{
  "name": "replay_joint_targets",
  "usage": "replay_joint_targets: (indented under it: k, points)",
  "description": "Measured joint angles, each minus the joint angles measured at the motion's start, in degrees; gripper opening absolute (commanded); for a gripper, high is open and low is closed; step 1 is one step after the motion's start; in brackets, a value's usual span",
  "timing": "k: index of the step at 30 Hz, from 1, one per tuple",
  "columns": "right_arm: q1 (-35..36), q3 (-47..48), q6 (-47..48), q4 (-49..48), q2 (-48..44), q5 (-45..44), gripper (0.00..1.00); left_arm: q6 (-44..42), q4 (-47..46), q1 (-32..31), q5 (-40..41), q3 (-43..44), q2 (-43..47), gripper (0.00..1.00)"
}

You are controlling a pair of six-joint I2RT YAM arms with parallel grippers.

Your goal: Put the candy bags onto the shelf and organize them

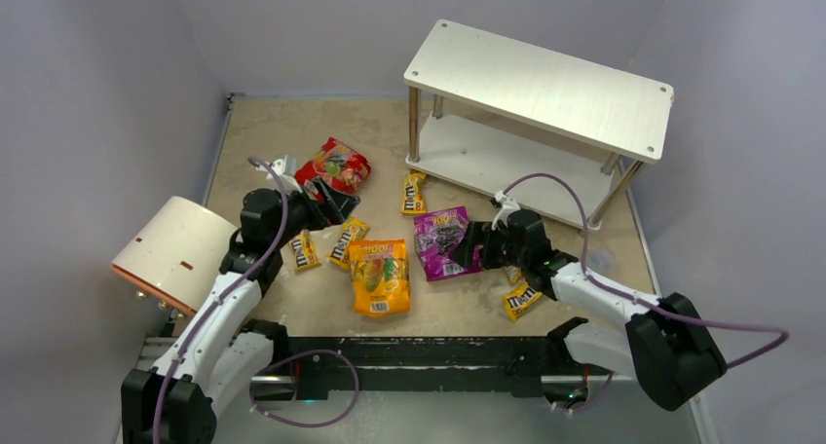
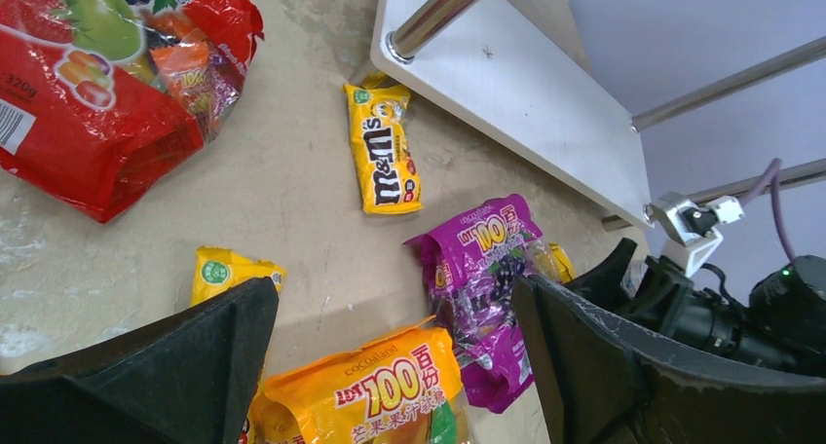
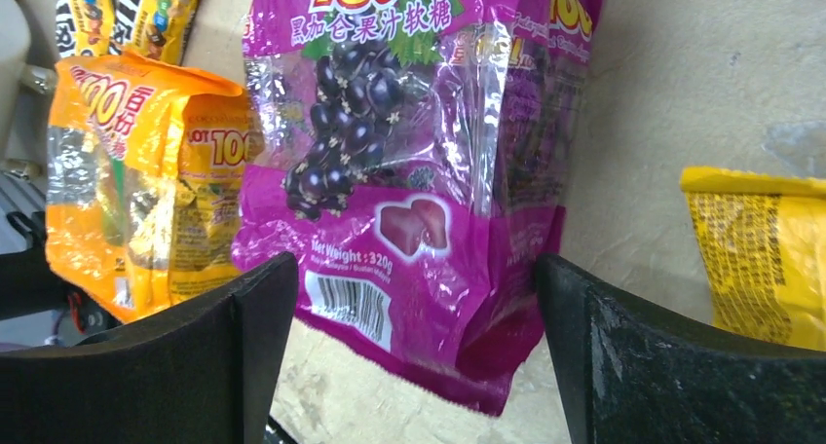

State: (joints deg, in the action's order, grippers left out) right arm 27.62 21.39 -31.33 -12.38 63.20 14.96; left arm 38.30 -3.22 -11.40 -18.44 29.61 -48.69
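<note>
- Shelf (image 1: 541, 93) — upper right of the top view; every bag lies on the table (image 1: 273, 132) in front of it.
- Red bag (image 1: 333, 168), centre left; the left gripper (image 1: 326, 203) is just below it, jaws wide open.
- Orange bag (image 1: 380, 277), lower centre.
- Purple bag (image 1: 440, 241), right of the orange one — the right gripper (image 3: 414, 288) has its jaws spread on either side of the bag's end.
- Yellow packets (image 1: 347, 242) lie scattered around these bags.

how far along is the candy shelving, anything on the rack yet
Done: nothing; both pale boards of the two-tier shelf look bare. In hand: the right gripper, jaws open, is lined up on the glossy purple pouch, not gripping it; the left gripper is open. To do: that pouch, the red pouch, orange pouch and yellow M&M's packets all lie on the table.
</note>
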Motion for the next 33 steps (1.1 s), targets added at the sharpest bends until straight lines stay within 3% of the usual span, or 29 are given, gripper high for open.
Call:
replay_joint_targets:
  k: [2, 6, 10, 18, 24, 28, 33]
  points:
    - [1.09, -0.02, 0.02, -2.29, 2.67, -0.81, 0.75, 0.00, -0.57, 0.00, -0.52, -0.02, -0.35, 1.00]
    - [1.88, -0.02, 0.17, -6.01, 8.46, -2.10, 0.30, 0.00, -0.55, 0.00, -1.03, -0.26, -0.46, 1.00]
    - [2.01, 0.02, -0.87, -10.12, 9.64, -1.46, 0.00, 0.00, -0.55, 0.00, -1.36, -0.26, -0.20, 1.00]
    - [2.32, -0.96, -0.83, -5.99, -2.69, -1.75, 0.00, 0.02, -0.57, -0.11, -1.55, -0.46, 0.76, 1.00]
    - [2.38, -0.94, -0.74, -5.51, -12.55, -6.82, 0.00, 0.02, -0.59, -0.26, -1.60, -0.61, 0.66, 1.00]
    - [2.36, -0.44, -0.87, -7.74, -11.89, -12.13, 0.00, 0.04, -0.50, -0.26, -1.60, -1.18, 0.63, 1.00]
    - [2.36, 3.91, -1.44, -11.91, -2.32, -19.89, 0.00, 0.02, -0.52, -0.26, -1.51, -1.38, 1.03, 1.00]
